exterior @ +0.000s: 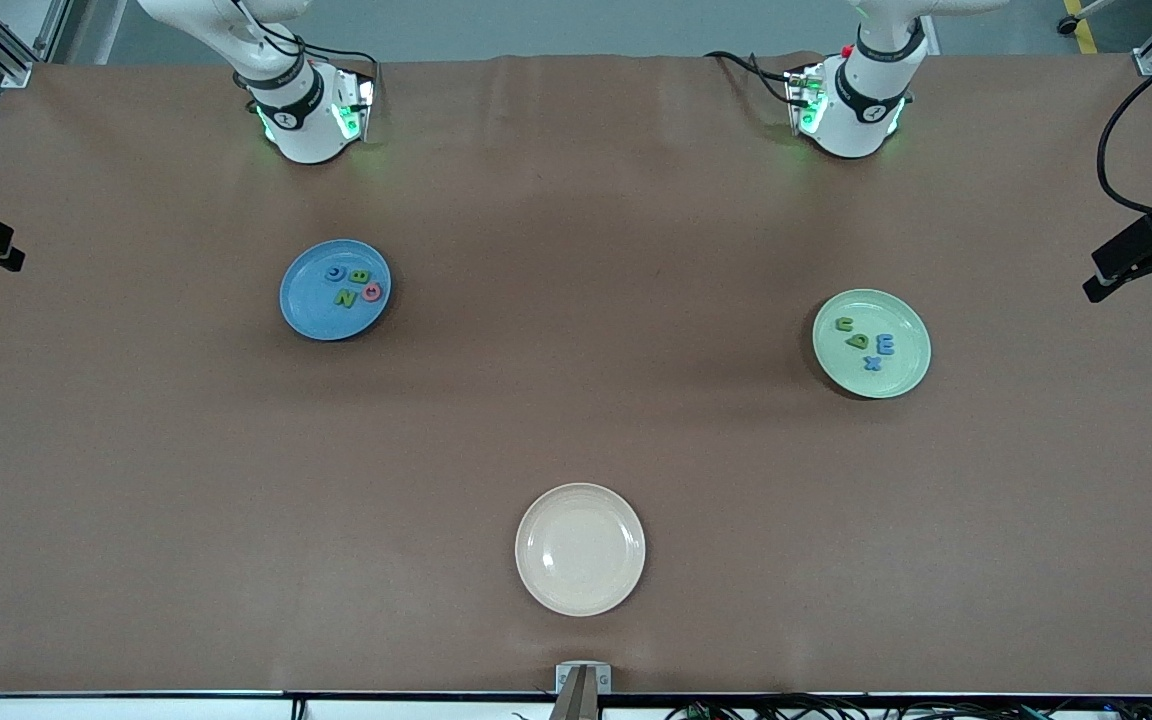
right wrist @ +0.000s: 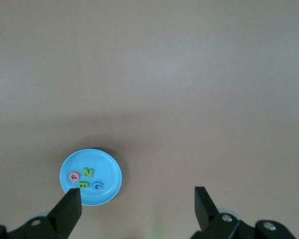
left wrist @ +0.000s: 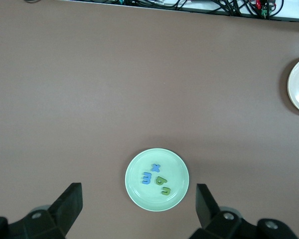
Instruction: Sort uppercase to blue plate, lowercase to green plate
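Already the four uppercase (exterior: 353, 284) letters lie in the blue plate (exterior: 308, 306), center-left of the front view, and the four lowercase (exterior: 866, 343) in the green plate (exterior: 904, 375), center-right. Left pincer (left wrist: 138, 205) and right pincer (right wrist: 137, 208) hang spread, empty, above the table (exterior: 576, 400).

Brown desk (exterior: 576, 400). Blue plate (exterior: 304, 305), upper left of the frame: blue G (exterior: 335, 272), green B (exterior: 359, 276), green N (exterior: 345, 297), pinkish-red Q (exterior: 373, 291). Mint-green plate (exterior: 906, 375), right: green and blue letters. Cream plate (exterior: 580, 549), lower centre.
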`<state>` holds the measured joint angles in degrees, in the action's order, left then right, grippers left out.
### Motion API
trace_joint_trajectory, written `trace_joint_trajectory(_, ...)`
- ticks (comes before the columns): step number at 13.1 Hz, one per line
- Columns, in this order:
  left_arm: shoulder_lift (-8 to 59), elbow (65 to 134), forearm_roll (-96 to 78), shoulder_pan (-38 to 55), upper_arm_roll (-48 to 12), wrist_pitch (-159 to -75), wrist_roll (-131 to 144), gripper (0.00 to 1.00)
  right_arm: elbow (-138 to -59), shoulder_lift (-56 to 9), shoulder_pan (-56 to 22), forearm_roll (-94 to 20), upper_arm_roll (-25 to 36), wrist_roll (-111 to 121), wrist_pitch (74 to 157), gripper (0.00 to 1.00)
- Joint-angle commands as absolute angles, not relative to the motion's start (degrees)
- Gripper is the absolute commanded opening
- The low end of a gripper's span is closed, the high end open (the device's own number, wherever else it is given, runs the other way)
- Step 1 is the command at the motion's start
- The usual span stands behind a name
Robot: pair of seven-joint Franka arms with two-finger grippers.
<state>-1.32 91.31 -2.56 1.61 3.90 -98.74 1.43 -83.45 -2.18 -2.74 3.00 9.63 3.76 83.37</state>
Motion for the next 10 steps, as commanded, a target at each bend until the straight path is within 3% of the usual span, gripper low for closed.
trace_joint_trajectory(1,-1.9,90.5,-2.7,1.7,4.0,-97.5,0.4,1.0,-82.4,-2.7,-1.1,2.7,9.2,4.0,82.2,1.0)
trace_joint_trajectory(10,-1.9,90.4,-0.4,1.6,3.1,-96.8,0.1,1.0,-83.3,-1.7,0.7,0.1,8.5,4.4,76.7,1.0)
